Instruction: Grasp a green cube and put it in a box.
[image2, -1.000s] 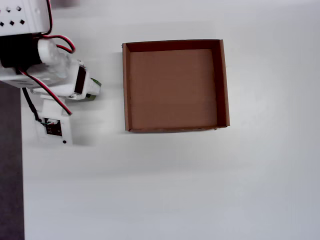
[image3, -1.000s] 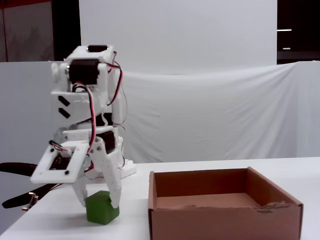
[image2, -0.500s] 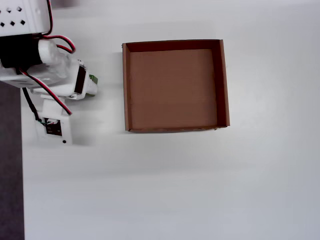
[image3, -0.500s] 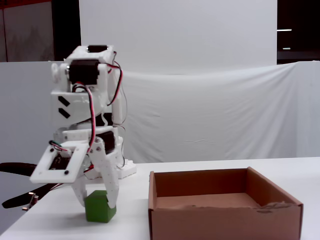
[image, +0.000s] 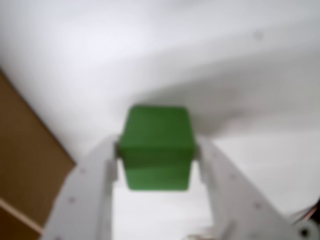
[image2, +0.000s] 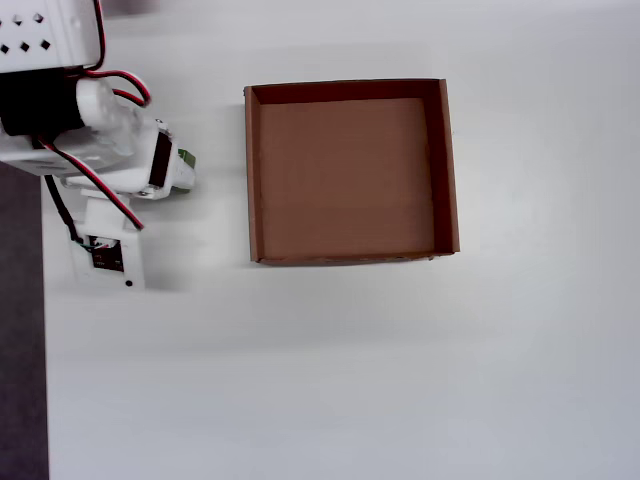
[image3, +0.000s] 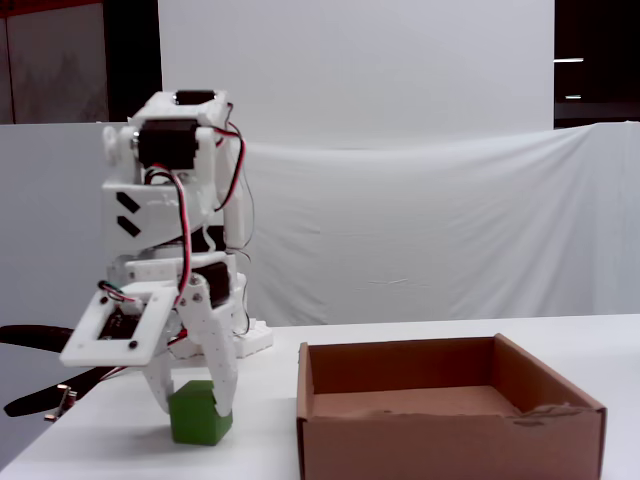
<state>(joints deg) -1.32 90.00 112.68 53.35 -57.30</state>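
The green cube sits squarely between my two white fingers in the wrist view, and both pads press its sides. My gripper is shut on it. In the fixed view the cube rests low on the white table with the gripper pointing down over it, left of the box. From overhead only a green sliver of the cube shows beside the gripper. The brown cardboard box lies to the right with nothing in it. Its wall fills the wrist view's left edge.
The arm's white base stands at the top left in the overhead view. The table's left edge runs just beside the arm. Dark tool handles lie at the far left in the fixed view. A white cloth backdrop hangs behind.
One second ago the cube was tilted and stuck out further toward the box. The fingers have closed on it and squared it up, and it now sits slightly further left.
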